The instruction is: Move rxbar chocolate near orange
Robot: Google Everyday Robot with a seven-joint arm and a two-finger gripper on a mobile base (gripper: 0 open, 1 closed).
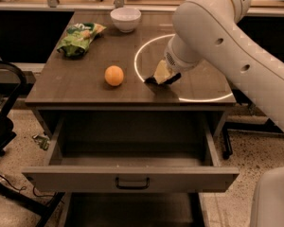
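The orange (114, 75) lies on the brown table (71, 86), left of centre. My gripper (162, 75) hangs from the big white arm, low on the table top about a hand's width to the right of the orange. A dark flat edge (152, 81) shows under the gripper's tip on the orange's side. It looks like the rxbar chocolate, but most of it is hidden by the gripper.
A green snack bag (79, 38) lies at the back left and a white bowl (126, 19) at the back middle. A white ring (143, 48) is marked on the table. The drawer (128, 176) below stands pulled out. A black chair (2, 112) is at the left.
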